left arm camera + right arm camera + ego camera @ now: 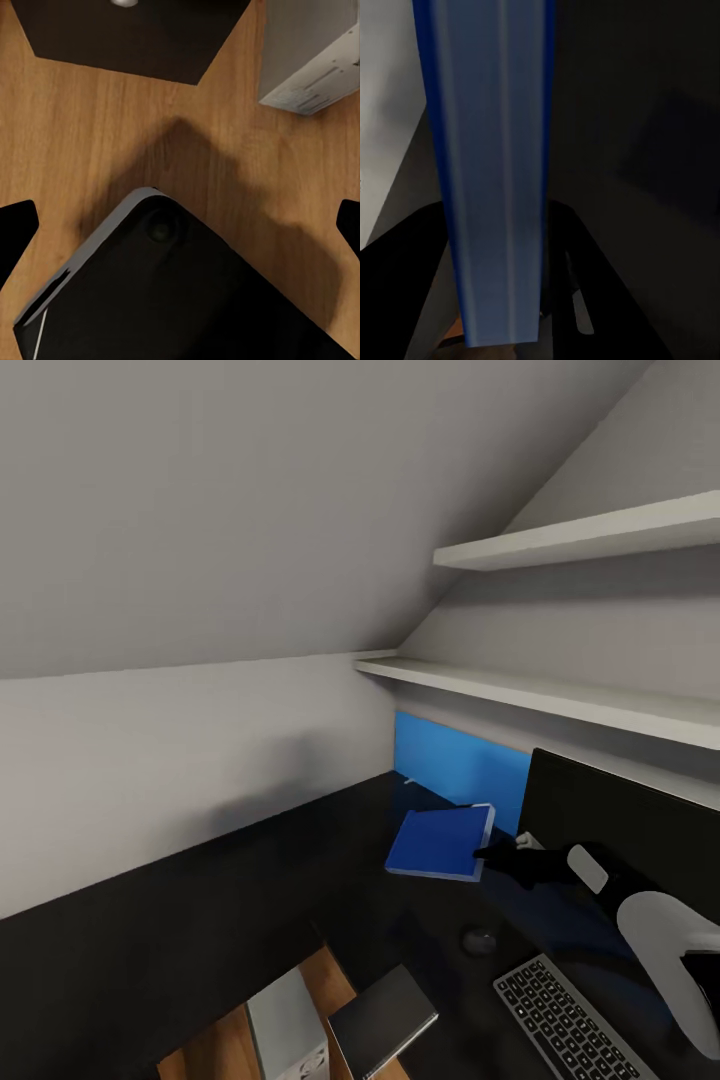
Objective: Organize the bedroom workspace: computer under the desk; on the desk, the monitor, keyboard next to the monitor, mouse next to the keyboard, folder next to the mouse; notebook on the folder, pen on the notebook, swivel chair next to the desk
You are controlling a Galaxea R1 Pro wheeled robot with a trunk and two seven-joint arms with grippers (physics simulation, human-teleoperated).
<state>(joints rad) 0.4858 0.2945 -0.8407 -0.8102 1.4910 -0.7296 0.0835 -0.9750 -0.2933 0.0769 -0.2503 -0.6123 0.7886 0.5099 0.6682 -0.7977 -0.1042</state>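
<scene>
1. Head view: your right gripper (pixel 487 850) is clamped on the right edge of the folder (pixel 438 844), which sits low over the desk (pixel 300 860), just left of the monitor (pixel 620 820) and beyond the mouse (pixel 480 938) and keyboard (pixel 560 1015).
2. The step in hand looks like setting the folder down; whether it already rests on the desktop is unclear.
3. Next, you probably need to bring it nearer the mouse, lay it flat, then release.
4. Right wrist view: the folder (pixel 495 172) shows as a bright blue slab with a paler page edge between dark fingers (pixel 405 277).
5. The desk is glossy black; the keyboard is flat with dark keys; the mouse is small and rounded.
6. Left wrist view: the left gripper's (pixel 180 225) tips sit wide apart over wood floor (pixel 75 127), with the pale boxy computer (pixel 311 60) at one corner.
</scene>
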